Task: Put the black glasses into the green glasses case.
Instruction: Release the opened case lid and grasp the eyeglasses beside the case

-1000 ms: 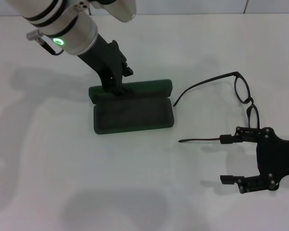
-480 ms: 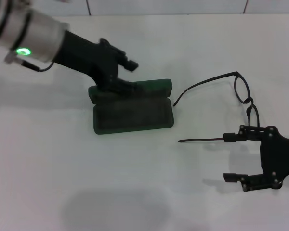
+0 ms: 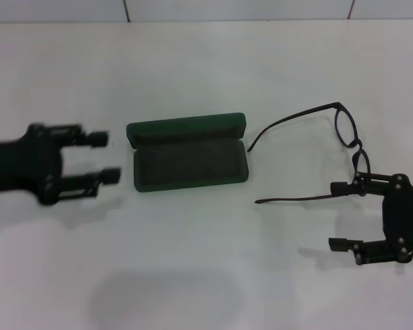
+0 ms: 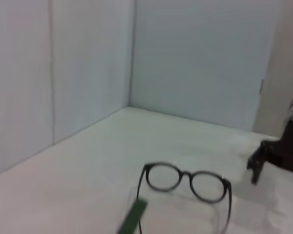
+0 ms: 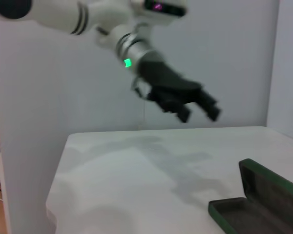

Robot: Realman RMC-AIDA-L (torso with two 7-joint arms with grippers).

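I have the right tool (image 3: pixel 344 214) at my right above the white table (image 3: pixel 206 275), fingers spread apart and holding nothing. One fingertip sits above the near temple of the black glasses (image 3: pixel 344 137), at the hinge end, not touching it. The glasses lie unfolded just beyond that tool, lenses toward the right edge, both temples running leftward toward the case. I judge the right arm is the one to pick them up; it is far nearer.

The left tool (image 3: pixel 103 157) hangs at my left, fingers apart and empty, pointing at the short end of the green glasses case (image 3: pixel 189 165), near but apart. The case lies open between the tools, long axis left to right, lid standing along the far side, grey felt showing.

I can read no lettering anywhere.
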